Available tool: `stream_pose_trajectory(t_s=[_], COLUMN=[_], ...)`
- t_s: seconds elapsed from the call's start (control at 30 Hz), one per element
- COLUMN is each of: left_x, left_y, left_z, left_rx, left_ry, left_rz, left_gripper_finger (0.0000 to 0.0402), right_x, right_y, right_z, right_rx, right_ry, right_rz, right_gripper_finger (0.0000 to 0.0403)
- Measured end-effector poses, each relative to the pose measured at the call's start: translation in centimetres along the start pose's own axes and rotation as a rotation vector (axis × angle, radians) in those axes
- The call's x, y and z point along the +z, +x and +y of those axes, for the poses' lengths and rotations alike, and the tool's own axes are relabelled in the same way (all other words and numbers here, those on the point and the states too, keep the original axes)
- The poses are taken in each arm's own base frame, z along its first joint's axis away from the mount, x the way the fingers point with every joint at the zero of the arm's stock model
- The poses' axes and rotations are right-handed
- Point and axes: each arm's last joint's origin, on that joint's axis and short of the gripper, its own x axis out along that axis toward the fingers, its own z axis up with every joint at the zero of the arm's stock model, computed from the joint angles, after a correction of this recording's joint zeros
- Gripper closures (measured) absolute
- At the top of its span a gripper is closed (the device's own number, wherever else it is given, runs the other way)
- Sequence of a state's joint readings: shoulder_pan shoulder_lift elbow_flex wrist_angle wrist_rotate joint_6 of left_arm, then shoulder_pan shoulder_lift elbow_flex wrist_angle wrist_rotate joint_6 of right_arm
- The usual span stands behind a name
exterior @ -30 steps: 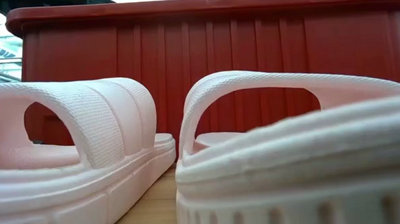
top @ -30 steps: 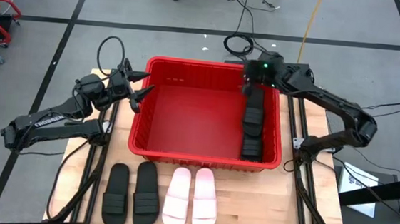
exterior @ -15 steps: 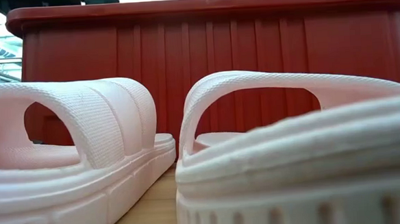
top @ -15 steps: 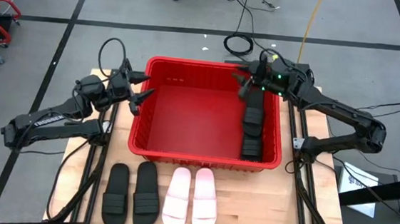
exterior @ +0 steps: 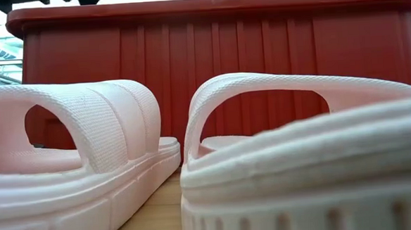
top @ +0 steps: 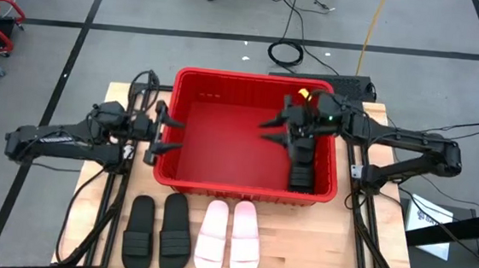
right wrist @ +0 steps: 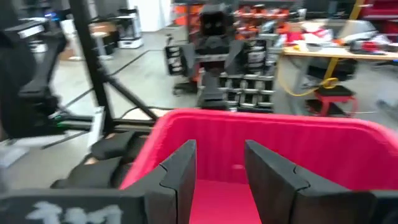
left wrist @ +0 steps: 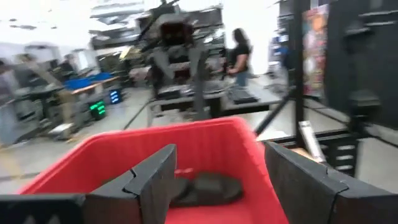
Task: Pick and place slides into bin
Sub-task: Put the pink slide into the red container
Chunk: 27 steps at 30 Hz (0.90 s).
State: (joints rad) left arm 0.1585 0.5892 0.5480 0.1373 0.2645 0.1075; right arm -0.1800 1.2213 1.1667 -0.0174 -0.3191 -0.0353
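Observation:
The red bin (top: 246,164) stands mid-table. Black slides (top: 303,169) lie on its floor along its right wall; one of them (left wrist: 208,186) shows in the left wrist view. In front of the bin, two black slides (top: 156,234) and two pale pink slides (top: 229,238) lie side by side, soles down; the pink slides (exterior: 88,156) fill the low view. My left gripper (top: 173,135) is open at the bin's left rim, pointing right. My right gripper (top: 267,132) is open above the bin's inside, pointing left, with nothing between its fingers (right wrist: 180,168).
Cables (top: 289,52) lie on the floor beyond the table's far edge. Bare wooden tabletop (top: 316,251) shows right of the pink slides. A person (left wrist: 239,53) stands far off in the room behind the right arm.
My right gripper has swung from the bin's far right corner toward the bin's middle and turned to point at the table's left, staying open and empty. My left gripper has swung along the bin's left wall toward the near edge and now points right.

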Motion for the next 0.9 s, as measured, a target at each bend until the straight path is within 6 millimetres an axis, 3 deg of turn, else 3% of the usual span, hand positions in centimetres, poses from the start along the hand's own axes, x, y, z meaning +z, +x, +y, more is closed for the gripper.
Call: stream_pose_trajectory(t_s=[0.2, 0.47, 0.67, 0.9], left_x=[0.8, 0.9, 1.0, 0.7], left_y=[0.3, 0.4, 0.3, 0.9], left_z=[-1.9, -3.4, -4.7, -6.3], left_rx=[-0.121, -0.123, -0.171, -0.239], left_ry=[0.019, -0.006, -0.048, -0.091], left_rz=[-0.078, -0.067, -0.069, -0.04], left_gripper_finger=[0.0151, 0.0151, 0.0151, 0.0151], right_x=[-0.8, -2.9, -4.8, -5.0], right_y=[2.0, 4.7, 6.9, 7.5], right_z=[3.5, 7.5, 10.1, 12.2], right_rx=[0.136, 0.281, 0.291, 0.341], right_ry=[-0.01, -0.021, -0.04, -0.047], right_rz=[0.042, 0.126, 0.181, 0.149], right_gripper_finger=[0.0277, 0.0277, 0.0277, 0.0277])
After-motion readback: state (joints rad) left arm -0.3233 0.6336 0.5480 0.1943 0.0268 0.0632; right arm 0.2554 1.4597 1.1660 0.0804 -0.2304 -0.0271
